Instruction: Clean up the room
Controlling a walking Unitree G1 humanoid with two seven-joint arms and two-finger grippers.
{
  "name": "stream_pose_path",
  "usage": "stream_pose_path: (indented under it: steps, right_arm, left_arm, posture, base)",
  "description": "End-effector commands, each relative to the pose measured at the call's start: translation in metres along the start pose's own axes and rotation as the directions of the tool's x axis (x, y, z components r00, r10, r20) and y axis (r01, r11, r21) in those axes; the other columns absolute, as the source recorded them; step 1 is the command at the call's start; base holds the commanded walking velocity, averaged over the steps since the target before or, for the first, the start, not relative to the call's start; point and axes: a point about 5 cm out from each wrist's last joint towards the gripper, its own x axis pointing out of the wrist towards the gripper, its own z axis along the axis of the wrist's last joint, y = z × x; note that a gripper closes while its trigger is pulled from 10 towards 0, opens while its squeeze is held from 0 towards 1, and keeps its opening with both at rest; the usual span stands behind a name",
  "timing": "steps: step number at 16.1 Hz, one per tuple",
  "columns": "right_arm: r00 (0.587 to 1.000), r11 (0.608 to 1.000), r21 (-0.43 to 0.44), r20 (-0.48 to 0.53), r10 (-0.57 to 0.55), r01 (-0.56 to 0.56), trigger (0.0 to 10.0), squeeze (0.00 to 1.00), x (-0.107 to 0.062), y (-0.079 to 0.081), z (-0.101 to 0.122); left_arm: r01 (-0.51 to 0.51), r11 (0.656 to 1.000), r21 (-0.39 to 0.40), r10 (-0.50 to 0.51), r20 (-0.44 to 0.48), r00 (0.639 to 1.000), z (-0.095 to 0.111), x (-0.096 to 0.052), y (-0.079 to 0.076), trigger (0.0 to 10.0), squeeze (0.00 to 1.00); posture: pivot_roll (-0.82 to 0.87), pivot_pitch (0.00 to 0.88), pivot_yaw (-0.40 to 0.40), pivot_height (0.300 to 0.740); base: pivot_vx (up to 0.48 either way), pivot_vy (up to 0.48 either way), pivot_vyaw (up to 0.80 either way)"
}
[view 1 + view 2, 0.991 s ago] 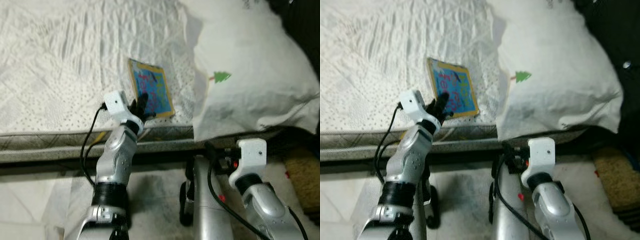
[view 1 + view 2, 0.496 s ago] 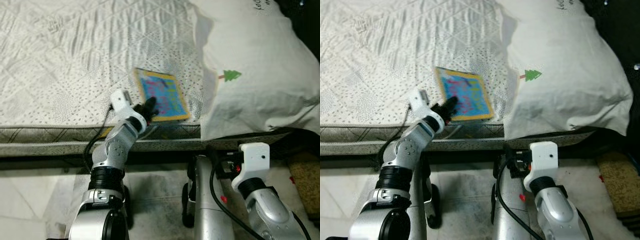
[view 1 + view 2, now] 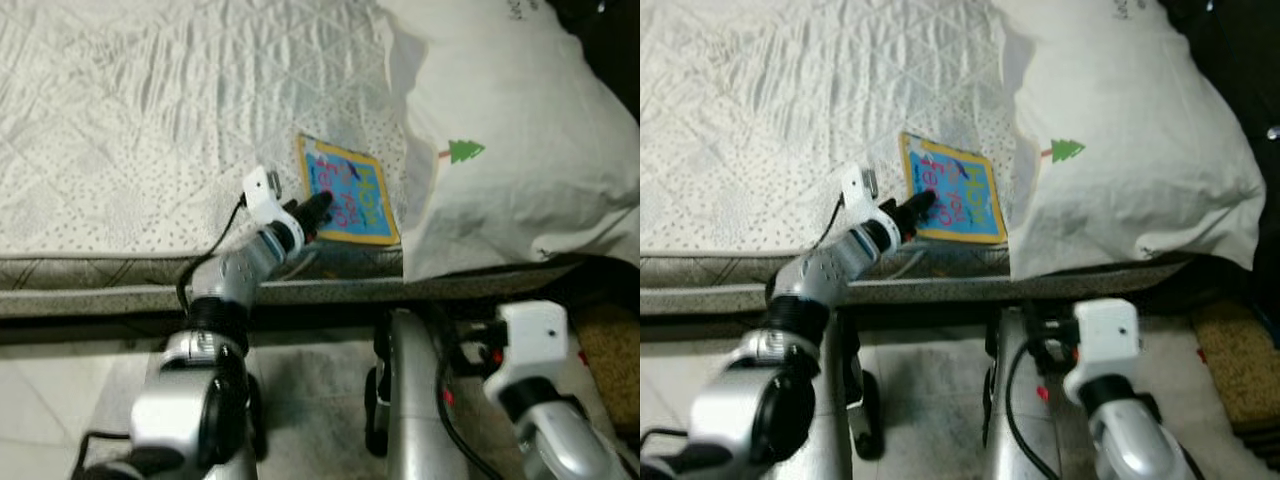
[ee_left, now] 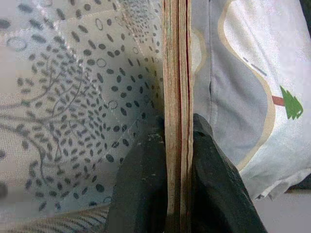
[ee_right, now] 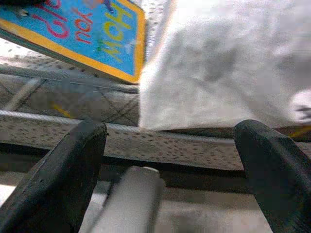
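L gripper (image 4: 177, 160) jaws clamped on book (image 3: 350, 202); R gripper (image 5: 172, 170) jaws wide, empty

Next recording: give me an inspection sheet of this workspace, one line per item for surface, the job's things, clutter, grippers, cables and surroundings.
Surface: white quilted mattress with a dotted pattern, its front edge facing the robot.
Job's things: thin blue book with a yellow border, near the mattress edge beside the pillow.
Clutter: large white pillow with a small green tree print, overhanging the mattress edge.
Grippers: left gripper shut on the book's edge, one finger on each side; right gripper open, low before the bed frame, holding nothing.
Cables: black cable looping along the left forearm; another by the right wrist.
Surroundings: pale floor below the bed; a brown mat at right.
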Motion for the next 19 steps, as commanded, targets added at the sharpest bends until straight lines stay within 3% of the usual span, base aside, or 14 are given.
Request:
stream_pose_path:
  steps: [1,3,7,12,13,14,15,19]
  right_arm:
    - [1.000,1.000,-0.020,-0.014,-0.017,0.016,10.0,0.00,-0.007,-0.006,0.001]
    - [0.999,0.998,-0.048,-0.020,-0.033,0.032,10.0,0.00,-0.013,-0.013,0.004]
    - [0.998,0.995,-0.092,-0.024,-0.052,0.050,10.0,0.00,-0.023,-0.024,0.010]
    - [0.997,0.989,-0.127,-0.037,-0.075,0.069,10.0,0.00,-0.034,-0.032,0.016]
    - [0.997,0.989,-0.131,-0.039,-0.071,0.065,10.0,0.00,-0.034,-0.032,0.017]
    - [0.997,0.989,-0.135,-0.039,-0.069,0.064,10.0,0.00,-0.033,-0.033,0.018]
    - [0.997,0.989,-0.136,-0.038,-0.070,0.064,10.0,0.00,-0.033,-0.034,0.018]
    - [0.997,0.988,-0.142,-0.031,-0.064,0.059,10.0,0.00,-0.029,-0.035,0.021]
  left_arm:
    - [-0.007,1.000,0.016,0.008,-0.102,0.995,-0.019,0.003,0.003,10.0,0.00]
    - [-0.020,0.998,0.063,0.028,-0.129,0.991,-0.015,0.003,0.011,10.0,0.00]
    - [-0.002,0.995,0.097,0.017,-0.155,0.988,-0.010,0.006,0.013,10.0,0.00]
    - [0.032,0.997,0.076,-0.019,-0.172,0.985,-0.012,0.011,0.004,10.0,0.00]
    - [0.033,0.996,0.087,-0.018,-0.177,0.984,-0.013,0.012,0.003,10.0,0.36]
    - [0.027,0.995,0.095,-0.009,-0.178,0.984,-0.013,0.012,0.004,10.0,0.94]
    - [0.023,0.995,0.095,-0.006,-0.176,0.984,-0.012,0.012,0.004,10.0,1.00]
    - [-0.072,0.979,0.190,0.098,-0.129,0.987,0.011,0.003,0.022,10.0,1.00]
  posture:
    - [-0.29,0.239,-0.025,0.532]
    - [-0.33,0.239,-0.035,0.532]
    - [-0.38,0.239,-0.047,0.532]
    - [-0.43,0.243,-0.070,0.532]
    - [-0.43,0.243,-0.073,0.532]
    - [-0.43,0.243,-0.076,0.532]
    - [-0.43,0.243,-0.077,0.532]
    - [-0.43,0.241,-0.078,0.532]
  base:
    - [0.000,0.000,0.00]
    - [0.000,0.000,0.00]
    - [0.000,0.000,0.00]
    - [0.000,0.000,0.00]
    - [0.000,0.000,0.00]
    - [0.000,0.000,0.00]
    - [0.000,0.000,0.00]
    - [0.000,0.000,0.00]
